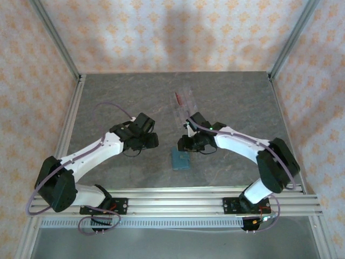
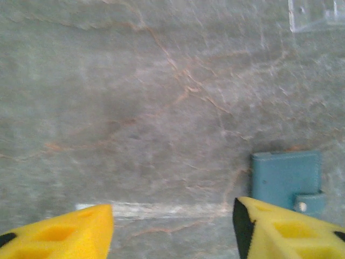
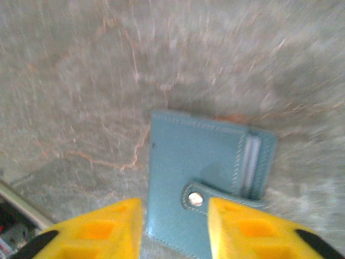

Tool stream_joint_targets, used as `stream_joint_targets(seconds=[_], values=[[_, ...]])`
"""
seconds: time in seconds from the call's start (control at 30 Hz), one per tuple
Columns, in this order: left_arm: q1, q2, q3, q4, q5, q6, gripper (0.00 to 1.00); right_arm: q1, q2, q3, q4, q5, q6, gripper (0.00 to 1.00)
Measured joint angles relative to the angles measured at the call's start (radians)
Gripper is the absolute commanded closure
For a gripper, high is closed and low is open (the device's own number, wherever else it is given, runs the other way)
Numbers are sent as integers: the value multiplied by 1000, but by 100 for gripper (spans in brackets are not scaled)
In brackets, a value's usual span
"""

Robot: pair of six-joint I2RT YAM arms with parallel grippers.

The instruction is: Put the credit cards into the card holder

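l gripper (image 2: 172,209): yellow fingers (image 2: 70,233) spread wide, nothing btwn them, just bare table (image 2: 135,108). Hangs left of the wallet (image 2: 283,172), not touching it.
r gripper (image 3: 173,203): fingers partway apart, not clamped on anything afaict. Sits low over the wallet's far edge, w/ the snap tab (image 3: 195,199) showing in the gap.
wallet (image 1: 179,159): teal, lying flat on the table, tab snapped across it. From the top cam it's front-middle, btwn the two grippers and a bit nearer the bases.
red card (image 1: 177,99): dark red, shows as a thin sliver at the left end of a clear stand (image 1: 186,105), back-middle of the table, well apart from the wallet.
other cards: can't tell, the stand is too see-through and small from up top.
pale strip (image 3: 249,162): sits in the wallet's side slot (maybe a card edge? too blurry to call).
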Motion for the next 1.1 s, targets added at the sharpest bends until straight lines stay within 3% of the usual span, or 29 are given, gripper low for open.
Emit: stream_joint_targets(seconds=[0.03, 0.07, 0.1, 0.13, 0.17, 0.2, 0.37, 0.57, 0.73, 0.93, 1.1], values=[[0, -15, 6, -10, -39, 3, 23, -11, -29, 0, 4, 35, -2, 43], [0, -31, 11, -16, -76, 4, 4, -21, -55, 0, 9, 68, -7, 40], [0, -49, 16, -19, -119, 7, 0, -35, -87, 0, 16, 112, -10, 30], [0, -66, 22, -22, -163, 11, 0, -47, -111, 0, 23, 149, -16, 27], [0, -79, 27, -22, -203, 15, 1, -58, -133, 0, 29, 184, -24, 10], [0, -89, 34, -22, -245, 19, 0, -67, -152, 0, 33, 218, -36, 1], [2, -146, 35, 1, -507, 35, 0, -94, -192, 3, 38, 431, -78, 1], [6, -314, -144, 246, -756, 183, 0, -162, -250, -32, 100, 710, -97, 1], [68, -298, -266, 424, -938, 266, 1, -268, -316, -240, 374, 885, -167, 0], [291, -331, -468, 626, -948, 332, 0, -319, -360, -629, 864, 953, -323, 0], [354, -229, -512, 831, -915, 499, 1, -354, -315, -691, 1125, 996, -433, 0]])
